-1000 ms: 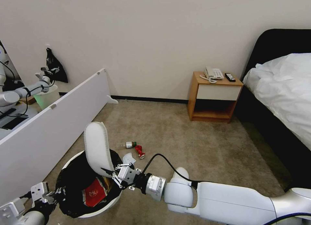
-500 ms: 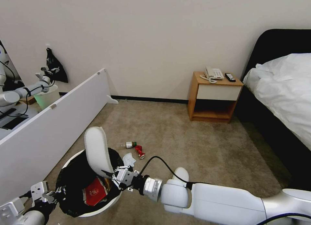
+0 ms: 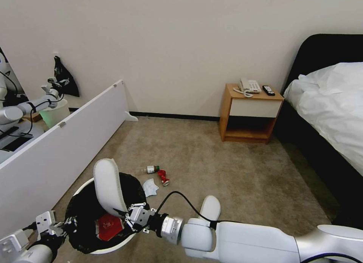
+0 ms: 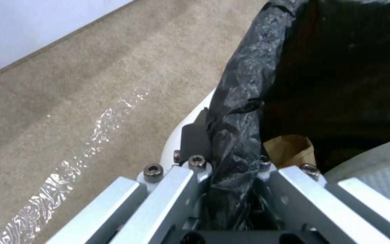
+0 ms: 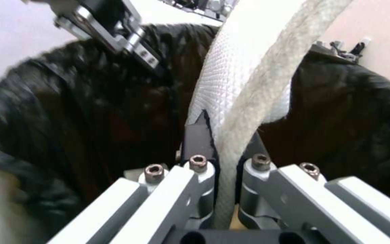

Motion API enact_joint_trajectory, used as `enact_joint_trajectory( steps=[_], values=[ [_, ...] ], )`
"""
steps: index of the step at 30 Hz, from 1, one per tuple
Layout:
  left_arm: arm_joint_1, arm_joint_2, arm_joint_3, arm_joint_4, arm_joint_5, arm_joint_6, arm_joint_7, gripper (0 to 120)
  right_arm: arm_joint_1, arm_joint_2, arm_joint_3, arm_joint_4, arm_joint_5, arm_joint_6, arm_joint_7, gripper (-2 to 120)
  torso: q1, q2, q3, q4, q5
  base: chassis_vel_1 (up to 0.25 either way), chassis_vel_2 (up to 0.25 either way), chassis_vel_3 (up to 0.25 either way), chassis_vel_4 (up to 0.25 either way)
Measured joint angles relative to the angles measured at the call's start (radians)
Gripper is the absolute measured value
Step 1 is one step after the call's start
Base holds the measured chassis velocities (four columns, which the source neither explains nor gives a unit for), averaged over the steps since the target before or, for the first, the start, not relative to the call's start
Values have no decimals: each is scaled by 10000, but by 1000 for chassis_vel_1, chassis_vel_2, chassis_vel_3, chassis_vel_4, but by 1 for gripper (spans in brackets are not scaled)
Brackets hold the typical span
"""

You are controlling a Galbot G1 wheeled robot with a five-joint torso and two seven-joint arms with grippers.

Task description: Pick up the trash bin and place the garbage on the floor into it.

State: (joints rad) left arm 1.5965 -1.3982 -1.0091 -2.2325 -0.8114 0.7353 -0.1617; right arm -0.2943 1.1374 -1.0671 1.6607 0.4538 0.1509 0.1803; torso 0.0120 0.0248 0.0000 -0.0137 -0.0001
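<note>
One white slipper [image 3: 107, 185], clamped in the right gripper [image 3: 128, 214], has been lowered, apparently partway, into the trash bin [image 3: 84, 187], whose bag-lined rim is pinched by the left gripper [image 3: 67, 226].

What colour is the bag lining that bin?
Black; the bag folded over the white bin shows best in the head view.

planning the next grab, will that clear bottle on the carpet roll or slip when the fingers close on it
The bottle lies on its side, so a nudge would probably roll it. It looks clear and empty, so likely light. Its smooth round body may slip, though the carpet should slow rolling.
</note>
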Motion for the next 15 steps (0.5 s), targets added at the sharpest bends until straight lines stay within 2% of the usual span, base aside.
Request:
enact_joint_trajectory(
  steps=[3, 5, 6, 7, 8, 10, 12, 14, 15],
  values=[
    [-6, -20, 4, 5, 0, -1, -1, 2, -24, 121, -23, -50, -9, -23, 67, 2, 0, 0, 0, 0, 0, 0, 0, 0, 0],
    [-3, -17, 3, 7, 0, -1, -1, 2, -17, 135, -24, -65, -22, -52, 76, 14, 0, 0, 0, 0, 0, 0, 0, 0, 0],
    [-3, -17, 3, 7, 0, -1, -1, 2, -17, 135, -24, -65, -22, -52, 76, 14, 0, 0, 0, 0, 0, 0, 0, 0, 0],
    [-2, -11, 1, 8, 0, -2, -1, 2, -3, 123, -23, -65, -29, -65, 90, 22, 0, 0, 0, 0, 0, 0, 0, 0, 0],
    [-2, -11, 1, 8, 0, -2, -1, 2, -3, 123, -23, -65, -29, -65, 90, 22, 0, 0, 0, 0, 0, 0, 0, 0, 0],
    [-9, -23, 6, 8, 0, -1, 0, 2, -22, 122, -15, -76, -47, -83, 125, 32, 0, 0, 0, 0, 1, 0, 0, 0, 0],
    [-9, -29, 10, 9, 0, -1, 0, 2, -33, 123, -8, -76, -47, -86, 134, 35, 0, 0, 0, 0, 1, 0, 0, 0, 0],
    [-12, -43, 25, 41, 2, -1, 13, 2, -46, 134, 40, -65, -47, -94, 158, 47, 0, 0, 0, 0, 1, 0, 0, 0, 0],
    [-12, -43, 25, 41, 2, -1, 13, 2, -46, 134, 40, -65, -47, -94, 158, 47, 0, 0, 0, 0, 1, 0, 0, 0, 0]
  ],
)
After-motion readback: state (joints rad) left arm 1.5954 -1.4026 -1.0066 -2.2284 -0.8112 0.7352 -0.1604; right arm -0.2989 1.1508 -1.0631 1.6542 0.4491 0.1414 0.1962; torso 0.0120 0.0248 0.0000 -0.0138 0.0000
